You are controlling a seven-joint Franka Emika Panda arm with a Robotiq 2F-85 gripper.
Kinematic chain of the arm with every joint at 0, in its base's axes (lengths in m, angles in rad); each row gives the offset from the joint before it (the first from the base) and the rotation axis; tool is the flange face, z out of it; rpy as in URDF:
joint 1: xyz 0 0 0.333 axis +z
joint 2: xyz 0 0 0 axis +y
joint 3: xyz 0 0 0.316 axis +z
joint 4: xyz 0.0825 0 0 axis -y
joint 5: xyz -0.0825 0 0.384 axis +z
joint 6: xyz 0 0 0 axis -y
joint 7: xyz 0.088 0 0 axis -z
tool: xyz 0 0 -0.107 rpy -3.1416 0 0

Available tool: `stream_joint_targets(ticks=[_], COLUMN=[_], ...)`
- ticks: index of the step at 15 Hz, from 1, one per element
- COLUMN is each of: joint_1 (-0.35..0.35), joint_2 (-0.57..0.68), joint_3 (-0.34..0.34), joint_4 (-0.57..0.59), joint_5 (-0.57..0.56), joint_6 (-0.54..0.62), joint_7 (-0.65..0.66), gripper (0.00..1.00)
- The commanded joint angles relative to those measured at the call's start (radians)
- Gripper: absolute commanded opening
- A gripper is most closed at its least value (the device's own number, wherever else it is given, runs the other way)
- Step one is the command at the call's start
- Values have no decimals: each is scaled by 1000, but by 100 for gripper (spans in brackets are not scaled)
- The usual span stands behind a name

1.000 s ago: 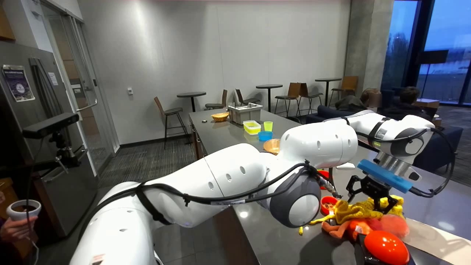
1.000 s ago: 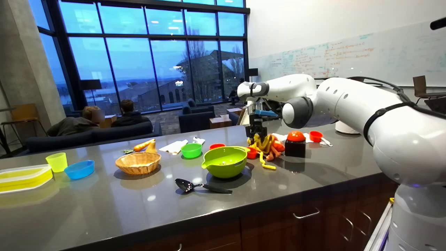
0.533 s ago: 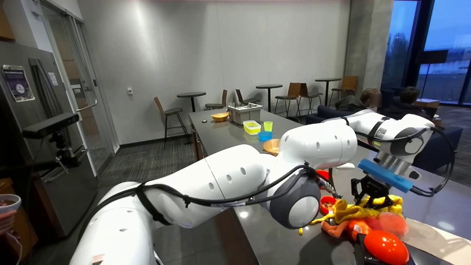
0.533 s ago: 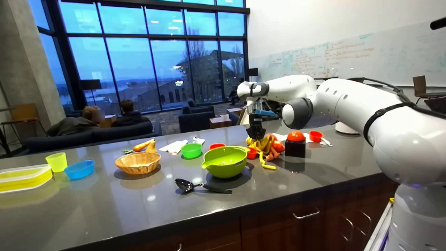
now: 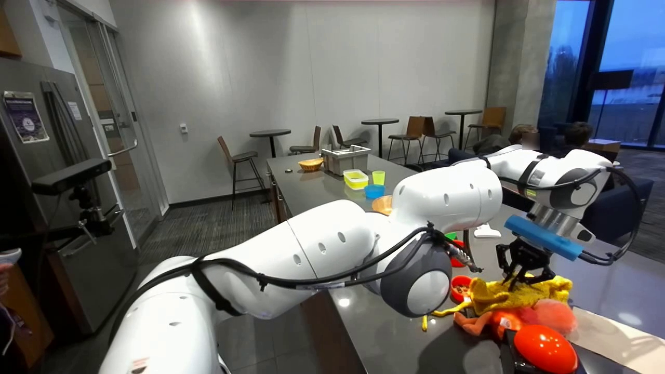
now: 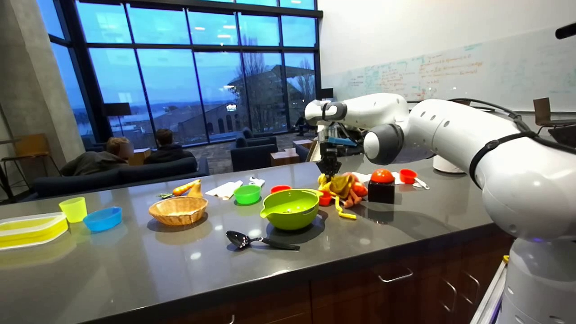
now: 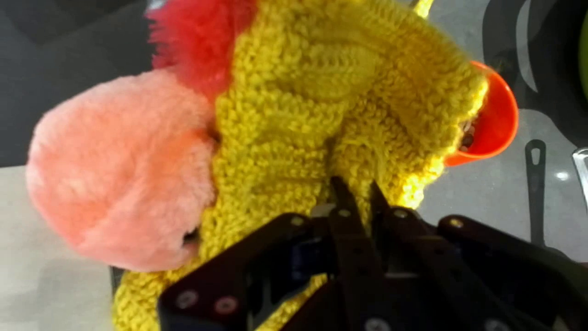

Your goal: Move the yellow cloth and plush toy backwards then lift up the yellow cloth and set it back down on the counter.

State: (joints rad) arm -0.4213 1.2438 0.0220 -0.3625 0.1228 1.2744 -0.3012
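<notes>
Pale panelled wall [image 5: 343,78], striped grey carpet [image 5: 218,222], round dark tables [image 5: 381,122], brown-backed chairs [image 5: 414,127], tall black-framed windows [image 6: 220,74], dim blue sky [image 6: 162,67] outside, scribbled whiteboard [image 6: 427,76], dark blue sofas [image 6: 135,176]
</notes>
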Motion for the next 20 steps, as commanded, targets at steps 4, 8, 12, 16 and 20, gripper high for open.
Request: stream_joint_targets(ticks=[4, 8, 12, 16, 20], joint_1=[33, 47, 60, 64, 69], joint_2=[-122, -204, -280, -341, -386], joint_3=[1, 0, -4, 0, 8], joint_4=[-7, -8, -9, -15, -20], joint_5=[-9, -5, -4, 12, 52], joint_6=[-128, -225, -300, -366, -403], joint_7=[64, 113, 179, 261, 379], gripper=[2, 2, 2, 2, 2])
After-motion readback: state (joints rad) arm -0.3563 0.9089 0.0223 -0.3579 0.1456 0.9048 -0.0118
